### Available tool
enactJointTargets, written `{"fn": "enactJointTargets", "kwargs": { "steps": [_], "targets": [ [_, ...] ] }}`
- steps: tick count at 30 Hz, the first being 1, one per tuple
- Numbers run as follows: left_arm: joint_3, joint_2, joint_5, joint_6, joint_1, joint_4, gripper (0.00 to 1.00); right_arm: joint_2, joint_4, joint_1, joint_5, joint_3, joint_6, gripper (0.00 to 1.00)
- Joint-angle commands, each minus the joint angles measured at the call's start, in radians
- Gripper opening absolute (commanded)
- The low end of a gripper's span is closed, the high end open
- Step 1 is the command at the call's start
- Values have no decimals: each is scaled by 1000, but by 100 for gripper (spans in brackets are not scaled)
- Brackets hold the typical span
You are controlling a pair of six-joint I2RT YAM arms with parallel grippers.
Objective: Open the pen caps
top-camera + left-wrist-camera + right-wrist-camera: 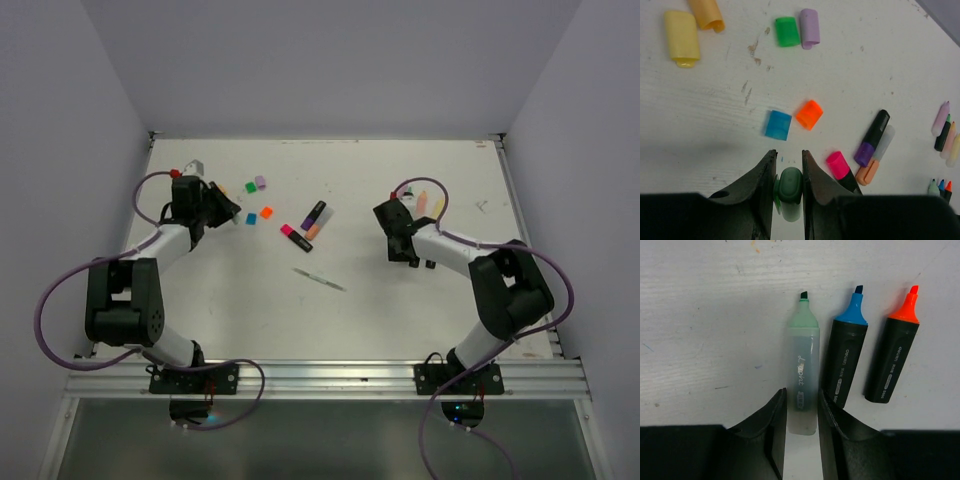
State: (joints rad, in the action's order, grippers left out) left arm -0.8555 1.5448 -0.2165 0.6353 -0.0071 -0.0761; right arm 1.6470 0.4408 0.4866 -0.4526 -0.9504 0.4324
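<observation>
I see the pen caps [809,114] as smooth, half-glossy plastic; the white table [700,125] looks matt, grained and scuffed.

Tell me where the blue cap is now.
In the left wrist view, the blue cap lies just ahead of the left tool, beside the orange cap.

Scattered caps [266,212] upper left, thin stick [320,279] mid-table, bare table [300,325] toward the bases
</observation>
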Motion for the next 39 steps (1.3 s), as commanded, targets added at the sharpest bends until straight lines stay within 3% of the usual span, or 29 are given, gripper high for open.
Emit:
{"fn": "enactJointTargets", "kwargs": {
  "steps": [1, 6, 9, 16, 18, 19, 22, 27, 31, 39],
  "targets": [
    [33, 3, 58, -55, 2, -8, 0, 2, -8, -28, -57, -19, 12, 0],
    [35, 69, 77, -66, 2, -17, 0, 14, -5, -49, -55, -13, 0, 1],
    [7, 123, 69, -77, 2, -22, 0, 11, -2, -49, -49, -16, -6, 10],
    [-37, 196, 55, -91, 2, -24, 0, -15, -30, -39, 0, -31, -35, 41],
    [-54, 216, 62, -97, 2, -11, 1, -29, -30, -16, -6, -50, -52, 44],
    [-59, 219, 66, -100, 4, -8, 5, -27, -27, -8, -12, -60, -60, 51],
    [-73, 232, 71, -100, 4, -2, 19, -10, -1, 32, -41, -120, -72, 58],
    [-79, 230, 88, -97, 6, 12, 36, 14, -36, 170, -54, -235, -161, 60],
    [-79, 229, 115, -97, 6, 30, 54, 85, -111, 216, 196, -320, -204, 60],
    [-82, 146, 132, -72, 6, 64, 64, 313, -126, 273, 420, -551, -250, 52]
  ]
}}
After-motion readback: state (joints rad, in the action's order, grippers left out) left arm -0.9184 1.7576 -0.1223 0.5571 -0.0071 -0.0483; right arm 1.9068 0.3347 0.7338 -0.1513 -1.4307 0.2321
